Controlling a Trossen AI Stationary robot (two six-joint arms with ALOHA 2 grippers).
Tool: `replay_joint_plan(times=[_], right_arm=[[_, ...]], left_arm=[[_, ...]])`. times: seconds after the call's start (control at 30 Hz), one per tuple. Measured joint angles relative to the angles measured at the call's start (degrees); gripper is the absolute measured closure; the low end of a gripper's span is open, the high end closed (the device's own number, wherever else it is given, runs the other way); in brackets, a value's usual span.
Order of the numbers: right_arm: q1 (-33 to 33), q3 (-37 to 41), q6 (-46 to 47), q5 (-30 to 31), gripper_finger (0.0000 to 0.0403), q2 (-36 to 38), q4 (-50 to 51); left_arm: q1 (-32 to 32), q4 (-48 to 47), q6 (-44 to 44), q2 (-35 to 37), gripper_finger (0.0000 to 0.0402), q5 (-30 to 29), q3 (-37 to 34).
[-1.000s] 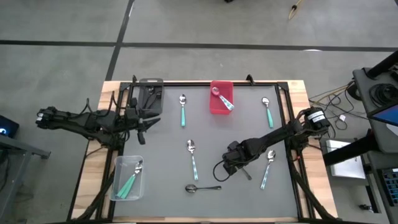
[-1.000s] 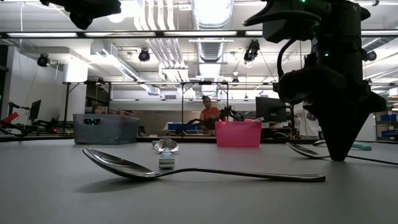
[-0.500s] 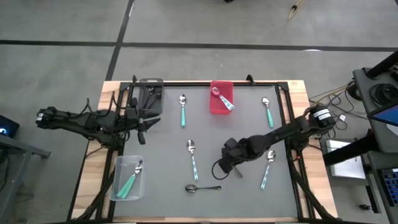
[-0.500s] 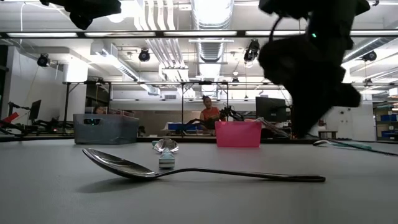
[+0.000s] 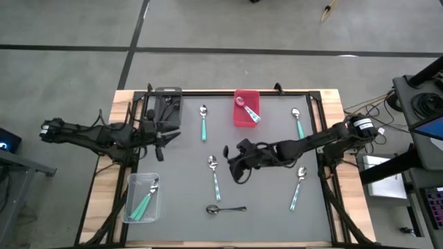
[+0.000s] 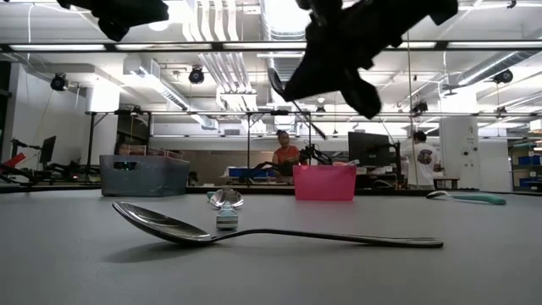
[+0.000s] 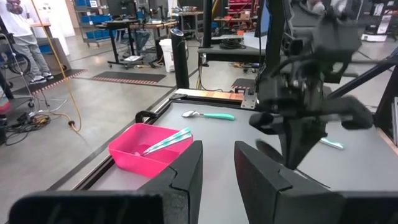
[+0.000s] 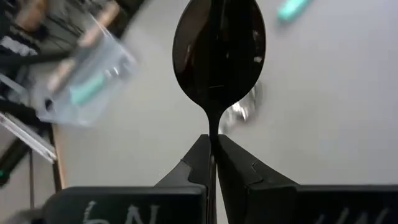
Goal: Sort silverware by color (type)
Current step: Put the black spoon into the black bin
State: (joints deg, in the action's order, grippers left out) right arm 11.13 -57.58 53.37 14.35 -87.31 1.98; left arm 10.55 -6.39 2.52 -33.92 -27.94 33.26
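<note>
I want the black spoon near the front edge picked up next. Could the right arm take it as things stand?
Probably not yet. The right tool is shut on a dark metal spoon, held above the grey table. The all-black metal spoon lies uncovered nearby, so the way looks free once that load is dropped.

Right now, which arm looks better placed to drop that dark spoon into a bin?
The right. Its gripper is shut on the dark spoon and held above mid-table. The left gripper is open and holds nothing, waiting high up near the grey bin at the table's back-left corner.
</note>
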Motion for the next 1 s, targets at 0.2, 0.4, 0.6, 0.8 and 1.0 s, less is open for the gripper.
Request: replay_joint_plan(times=[0.2, 0.4, 0.6, 0.8, 1.0], right_arm=[[-1.41, 0.0, -9.05, 5.04, 0.0394, 0.0, -7.64], [-2.35, 0.0, -17.55, 7.93, 0.0394, -1.98, -20.82], [-3.8, -0.02, -24.59, 8.85, 0.0394, -5.77, -37.87], [-4.87, -0.07, -30.04, 11.5, 0.0394, -11.49, -55.39], [-5.31, -0.16, -35.77, 14.75, 0.0394, -15.14, -65.17]], left_arm=[[0.0, 0.11, -0.07, -0.54, 0.0326, 0.0, 0.0], [0.0, 0.39, -0.1, -0.59, 0.0326, 0.0, 0.0], [0.02, 0.8, -0.55, -0.92, 0.0326, 0.0, 0.0], [0.02, 1.13, -2.81, -3.09, 0.0326, 0.02, 0.0], [0.01, 3.55, -5.0, -7.47, 0.0326, 0.04, 0.0]])
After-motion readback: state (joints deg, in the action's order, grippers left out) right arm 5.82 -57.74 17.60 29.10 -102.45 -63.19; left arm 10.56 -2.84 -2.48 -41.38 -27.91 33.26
